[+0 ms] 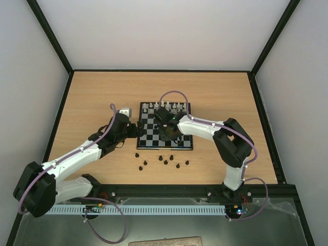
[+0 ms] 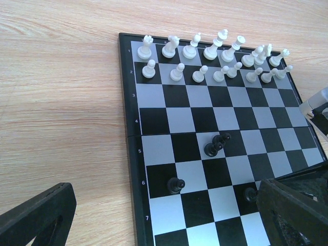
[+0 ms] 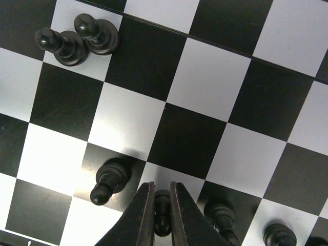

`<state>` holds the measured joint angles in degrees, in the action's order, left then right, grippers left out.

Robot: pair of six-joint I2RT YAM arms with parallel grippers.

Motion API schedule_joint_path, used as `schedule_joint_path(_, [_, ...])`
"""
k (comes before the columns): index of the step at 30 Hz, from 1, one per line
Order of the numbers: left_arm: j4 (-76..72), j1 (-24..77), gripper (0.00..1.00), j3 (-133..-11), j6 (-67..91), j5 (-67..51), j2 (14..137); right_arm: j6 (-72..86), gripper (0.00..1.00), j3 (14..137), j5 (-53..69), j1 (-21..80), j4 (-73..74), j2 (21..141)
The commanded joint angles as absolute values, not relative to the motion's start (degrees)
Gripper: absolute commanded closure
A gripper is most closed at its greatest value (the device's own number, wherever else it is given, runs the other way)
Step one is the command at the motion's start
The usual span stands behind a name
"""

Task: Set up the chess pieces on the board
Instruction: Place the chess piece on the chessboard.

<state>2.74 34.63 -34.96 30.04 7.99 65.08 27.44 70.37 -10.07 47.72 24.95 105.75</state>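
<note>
From above, we saw several black pieces loose on the table near the board, so some placing remained. In the left wrist view, the left gripper gaped empty over the board, where many stood. In the right wrist view, the right gripper pinched one black piece above its squares. No containers showed.

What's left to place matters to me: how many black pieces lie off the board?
8 pieces on the table just before the board: three left, five right. Arms may hide others.
</note>
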Motion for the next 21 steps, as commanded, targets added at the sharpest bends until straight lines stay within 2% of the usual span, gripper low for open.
schedule_joint_path(1, [3.25, 35.05, 0.01, -36.06, 29.62, 8.79, 65.12, 28.12, 0.91, 69.35, -10.03, 48.23, 26.85, 104.27])
schedule_joint_path(4, [3.10, 34.98, 0.00, -35.96, 29.62, 8.79, 65.39, 28.26, 0.84, 69.21, -10.94, 48.22, 27.10, 103.39])
schedule_joint_path(9, [2.36, 35.04, 0.01, -35.78, 29.79, 8.79, 66.20, 27.88, 0.78, 69.95, -11.35, 48.25, 27.25, 100.37])
schedule_joint_path(16, [2.03, 34.99, 0.00, -36.54, 30.01, 9.63, 70.62, 25.80, 0.73, 71.12, -10.60, 48.17, 26.89, 93.85])
schedule_joint_path(21, [2.74, 35.00, 0.01, -38.40, 29.54, 9.19, 75.88, 23.66, 0.70, 68.28, -14.60, 46.69, 25.63, 88.25])
